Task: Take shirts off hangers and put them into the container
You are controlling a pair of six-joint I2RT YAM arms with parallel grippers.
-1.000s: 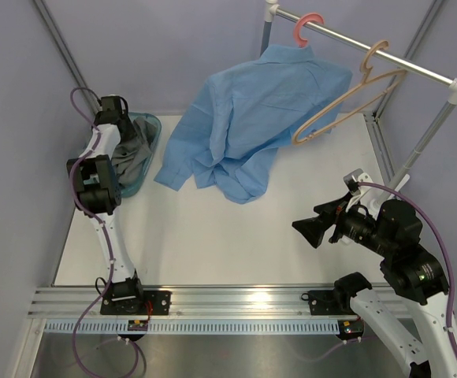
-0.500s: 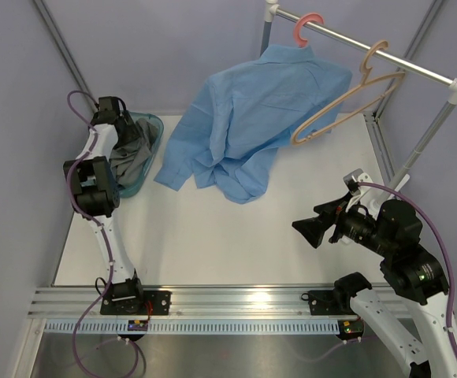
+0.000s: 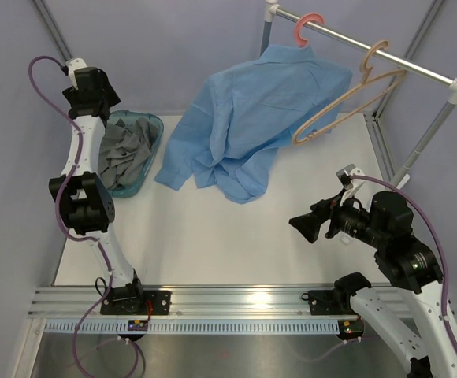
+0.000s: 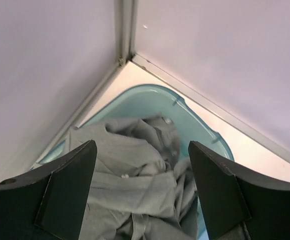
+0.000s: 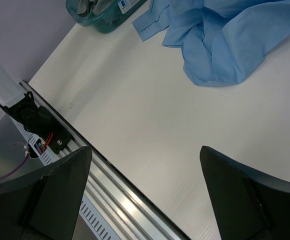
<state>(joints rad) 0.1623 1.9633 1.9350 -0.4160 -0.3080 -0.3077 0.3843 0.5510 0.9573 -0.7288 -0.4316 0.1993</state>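
The grey shirt (image 4: 130,175) lies crumpled in the container (image 4: 205,132), a translucent teal tub, its folds heaped above the rim. The left gripper (image 4: 141,150) hangs above the container, jaws spread wide and holding nothing. The light blue shirt (image 3: 252,118) hangs on the coral-pink hanger (image 3: 307,27) to the right of the container, its hem and one sleeve bunched on the table (image 3: 213,236) just beside it. The tan hanger (image 3: 354,94) hangs bare, further right. The right gripper (image 3: 303,228), also spread and empty, hovers well apart from the container.
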